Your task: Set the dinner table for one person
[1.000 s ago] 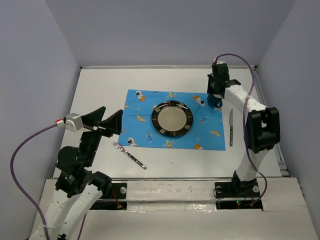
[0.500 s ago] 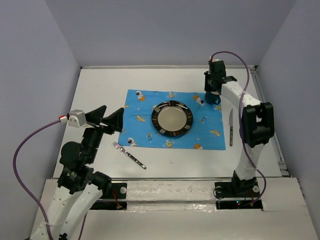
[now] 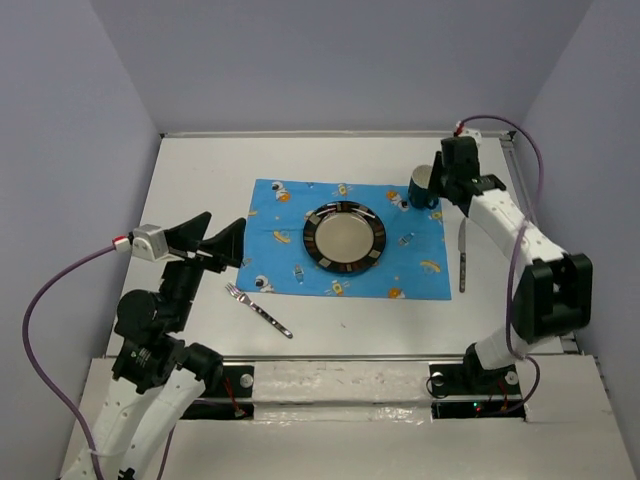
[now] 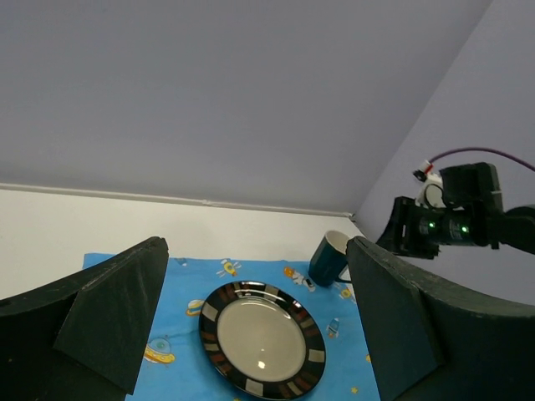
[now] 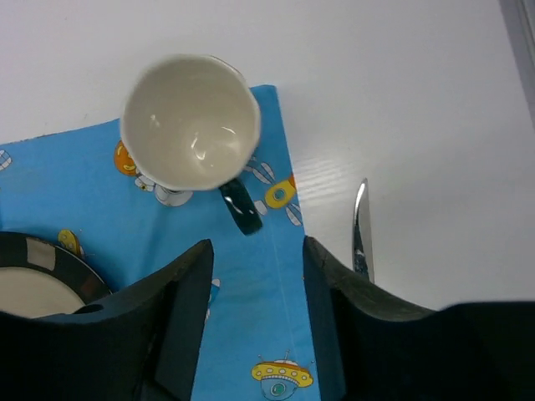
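Note:
The white dinner table point(image 3: 200, 180) carries a blue space-print mat point(image 3: 300, 225) with a dark-rimmed plate point(image 3: 343, 238) at its middle. A dark blue mug point(image 3: 421, 188) stands upright on the mat's far right corner. A knife point(image 3: 462, 255) lies right of the mat and a fork point(image 3: 258, 309) lies off its near left corner. My right gripper point(image 3: 441, 190) is open and empty just right of the mug. In the right wrist view the mug point(image 5: 191, 121) stands free, its handle pointing into my open right gripper point(image 5: 256, 246). My left gripper point(image 3: 222, 238) hovers open and empty left of the mat.
A silver rail point(image 3: 350, 357) runs along the table's near edge. Grey-blue walls close the table on three sides. The left wrist view shows the plate point(image 4: 262, 337), the mug point(image 4: 328, 259) and the right arm's wrist point(image 4: 451, 221) beyond it.
My right gripper has opened partway and drawn back to the right; the mug now stands free on the mat. My left arm shifted only slightly.

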Available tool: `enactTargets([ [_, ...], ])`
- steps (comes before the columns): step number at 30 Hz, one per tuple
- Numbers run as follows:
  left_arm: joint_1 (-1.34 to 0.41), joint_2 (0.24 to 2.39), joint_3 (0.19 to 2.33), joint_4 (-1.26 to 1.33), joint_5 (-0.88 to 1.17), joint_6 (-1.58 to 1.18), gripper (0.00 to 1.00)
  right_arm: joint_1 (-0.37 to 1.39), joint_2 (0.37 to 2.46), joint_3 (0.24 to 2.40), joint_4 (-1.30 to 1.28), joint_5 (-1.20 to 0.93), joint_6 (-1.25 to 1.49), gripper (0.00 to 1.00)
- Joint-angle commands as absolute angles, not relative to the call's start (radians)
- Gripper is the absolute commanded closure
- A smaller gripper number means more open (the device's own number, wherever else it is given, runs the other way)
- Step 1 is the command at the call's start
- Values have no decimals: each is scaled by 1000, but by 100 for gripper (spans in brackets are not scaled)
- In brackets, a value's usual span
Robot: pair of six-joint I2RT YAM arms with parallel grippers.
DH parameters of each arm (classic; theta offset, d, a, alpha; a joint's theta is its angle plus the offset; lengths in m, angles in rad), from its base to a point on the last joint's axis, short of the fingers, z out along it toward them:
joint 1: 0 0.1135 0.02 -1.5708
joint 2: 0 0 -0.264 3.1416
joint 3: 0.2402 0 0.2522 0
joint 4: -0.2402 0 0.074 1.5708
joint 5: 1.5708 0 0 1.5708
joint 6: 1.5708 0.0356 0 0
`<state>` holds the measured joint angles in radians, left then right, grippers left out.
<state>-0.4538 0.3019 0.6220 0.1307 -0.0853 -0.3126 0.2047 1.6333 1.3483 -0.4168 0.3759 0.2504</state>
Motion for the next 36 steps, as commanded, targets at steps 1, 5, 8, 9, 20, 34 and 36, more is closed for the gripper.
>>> enactTargets([
  [1, -474, 267, 647, 176, -77, -298, 1, 150, 1439, 1071, -367, 453, 428, 52],
  [5, -494, 249, 647, 176, -78, -298, 1, 55, 1321, 878, -330, 345, 448, 57],
  [8, -502, 233, 647, 178, -78, -296, 1, 26, 1312, 813, -337, 255, 442, 56],
  [9, -505, 227, 647, 178, -80, -298, 1, 15, 1316, 804, -339, 239, 446, 54],
  [20, -509, 192, 647, 181, -80, -296, 1, -83, 1508, 839, -348, 129, 483, 55],
  [34, -518, 210, 649, 178, -83, -291, 1, -83, 1428, 874, -379, 256, 442, 100],
  [36, -519, 221, 650, 176, -89, -284, 1, -40, 1350, 880, -379, 252, 437, 100],
])
